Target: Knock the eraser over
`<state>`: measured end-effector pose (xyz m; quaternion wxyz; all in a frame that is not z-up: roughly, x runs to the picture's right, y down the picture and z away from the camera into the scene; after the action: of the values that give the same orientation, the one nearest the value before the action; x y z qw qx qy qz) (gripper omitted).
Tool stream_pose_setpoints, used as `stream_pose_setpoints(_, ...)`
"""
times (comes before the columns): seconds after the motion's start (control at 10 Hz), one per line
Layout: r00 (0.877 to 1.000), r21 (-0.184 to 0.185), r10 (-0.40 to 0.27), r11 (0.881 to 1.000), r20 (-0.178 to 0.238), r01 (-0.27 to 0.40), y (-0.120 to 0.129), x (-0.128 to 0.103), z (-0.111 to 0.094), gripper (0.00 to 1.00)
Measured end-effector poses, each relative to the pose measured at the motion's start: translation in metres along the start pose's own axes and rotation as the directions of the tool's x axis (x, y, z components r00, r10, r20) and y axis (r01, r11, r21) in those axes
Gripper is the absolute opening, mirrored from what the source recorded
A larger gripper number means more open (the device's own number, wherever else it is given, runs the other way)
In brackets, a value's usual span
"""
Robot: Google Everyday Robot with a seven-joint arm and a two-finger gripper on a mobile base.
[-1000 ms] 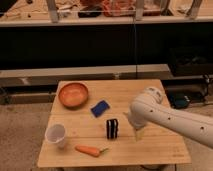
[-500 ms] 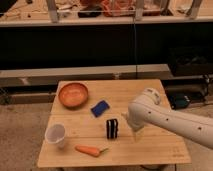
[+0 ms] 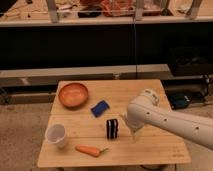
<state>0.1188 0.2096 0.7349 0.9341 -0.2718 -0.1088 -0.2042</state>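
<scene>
Right of centre on your tabletop, the pincer hangs just beside the upright eraser; its jaws are open

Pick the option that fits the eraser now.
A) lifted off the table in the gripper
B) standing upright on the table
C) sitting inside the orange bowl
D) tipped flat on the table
B: the eraser stands on its end on the table, taller than it is wide, with the gripper low just to its right.
</scene>
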Motion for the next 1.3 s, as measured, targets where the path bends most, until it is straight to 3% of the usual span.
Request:
stream_pose_setpoints(0.5, 0.999, -0.001, -0.034, 0.999, 0.013, 0.034, -0.006, -0.009, 0.007, 0.75)
stream_pose_setpoints(1.3, 0.996, -0.009, -0.082, 0.997, 0.038, 0.082, -0.030, -0.023, 0.017, 0.02)
